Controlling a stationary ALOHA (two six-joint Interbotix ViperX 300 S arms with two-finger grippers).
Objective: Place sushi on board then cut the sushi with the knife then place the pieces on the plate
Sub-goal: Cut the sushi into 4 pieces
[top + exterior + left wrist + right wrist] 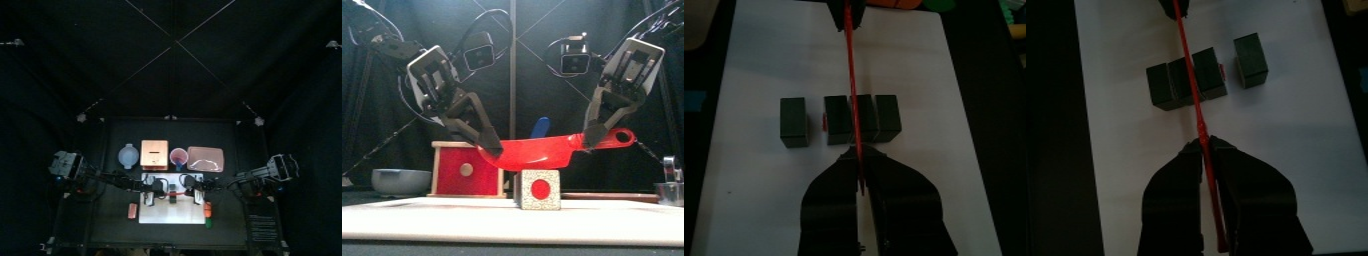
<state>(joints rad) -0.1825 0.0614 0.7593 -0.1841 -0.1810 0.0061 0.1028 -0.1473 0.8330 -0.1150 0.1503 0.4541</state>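
Seen from above, both arms crowd the middle of the board (174,215), and the sushi there cannot be made out. The front view shows only one end face of the sushi (539,190), pale with a red spot; the blocks behind it are hidden. In the wrist views the red knife (543,152) is edge-on, a thin line. The left gripper (489,150) is clamped on its blade end and the right gripper (593,138) on its handle end, holding it level over the board's middle. The sushi lies on the board under the blade, which crosses the joined blocks (862,118). A loose piece (796,120) sits just beside them, apart. Whether the blade touches the sushi cannot be told.
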